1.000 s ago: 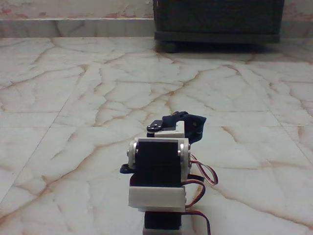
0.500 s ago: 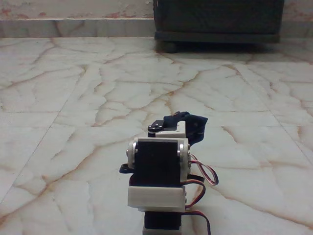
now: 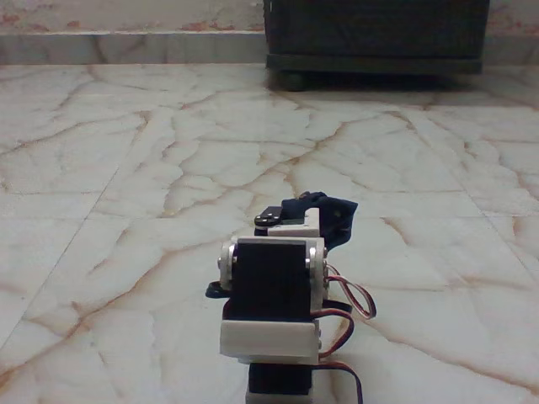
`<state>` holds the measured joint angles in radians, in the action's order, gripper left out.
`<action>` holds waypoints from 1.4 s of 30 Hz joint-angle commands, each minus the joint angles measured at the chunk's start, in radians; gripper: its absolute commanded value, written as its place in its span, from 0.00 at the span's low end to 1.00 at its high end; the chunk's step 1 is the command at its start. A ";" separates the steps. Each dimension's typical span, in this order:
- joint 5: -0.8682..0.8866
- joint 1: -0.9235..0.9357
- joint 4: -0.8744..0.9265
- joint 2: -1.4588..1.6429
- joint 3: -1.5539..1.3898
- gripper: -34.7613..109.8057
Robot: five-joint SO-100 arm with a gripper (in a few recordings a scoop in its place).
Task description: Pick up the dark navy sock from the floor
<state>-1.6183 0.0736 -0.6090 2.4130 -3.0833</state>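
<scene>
One arm (image 3: pixel 274 295) shows in the fixed view, seen from behind and low in the picture, its lower end cut off by the bottom edge. It is built of white brackets and black servo blocks, with red and dark wires (image 3: pixel 349 307) looping out on its right side. One dark navy sock (image 3: pixel 334 217) is in sight, a crumpled dark mass just past the top of the arm and slightly to the right; whether it touches the floor (image 3: pixel 126 194) or is clear of it cannot be told from this angle. Part of the sock is hidden behind a white bracket and a black part at the arm's far end. The gripper (image 3: pixel 313 220) sits in that same spot, but its jaws are covered by the arm's own body and by the dark fabric, so I cannot tell if they are apart, together or clamped on the sock. The floor is glossy cream marble with reddish-brown veins. One dark cabinet (image 3: pixel 376 34) stands at the far top right, cut off by the upper edge, with one round foot (image 3: pixel 291 82) visible below its left corner.
</scene>
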 commanded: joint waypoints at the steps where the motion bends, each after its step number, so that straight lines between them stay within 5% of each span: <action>1: 0.009 0.002 -0.015 0.043 0.002 0.24; 42: 0.029 0.003 -0.011 0.043 0.002 0.24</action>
<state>-1.6045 0.0736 -0.6090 2.4130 -3.0833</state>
